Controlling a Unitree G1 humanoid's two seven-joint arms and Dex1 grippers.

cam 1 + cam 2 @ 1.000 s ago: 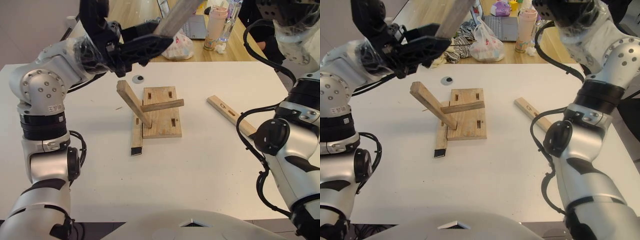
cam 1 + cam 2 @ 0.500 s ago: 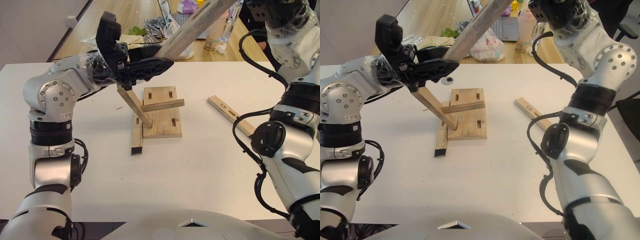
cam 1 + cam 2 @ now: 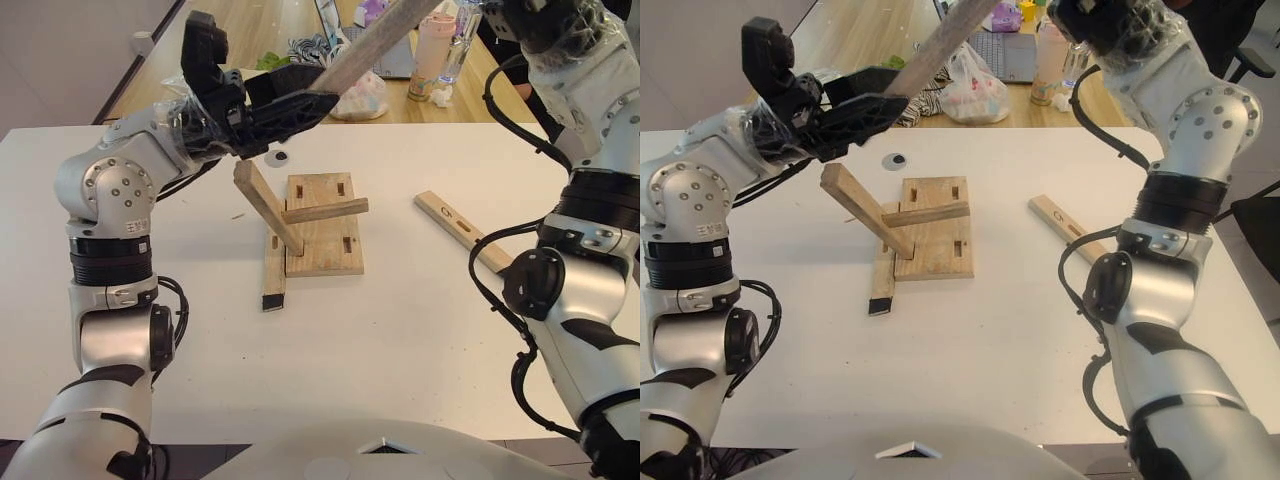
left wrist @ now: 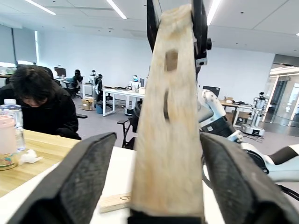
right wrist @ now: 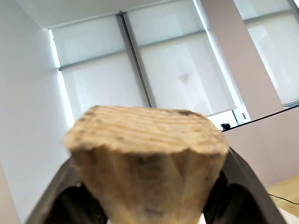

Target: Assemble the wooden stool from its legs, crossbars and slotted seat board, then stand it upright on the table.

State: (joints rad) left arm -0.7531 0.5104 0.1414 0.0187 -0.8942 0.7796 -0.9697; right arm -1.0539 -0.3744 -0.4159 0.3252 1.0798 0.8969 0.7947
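Wooden leg [image 3: 378,40]: we saw it aloft at 12 o'clock.
Left jaws: opening, letting go of it.
Right jaws: clamped on its far end.

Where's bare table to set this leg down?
Bare for the held leg: the near front of the table, below the seat board; the strip between board and loose leg. Crowded: the board's left edge, with the slanted leg and crossbar.

Bright even overhead light, soft shadows
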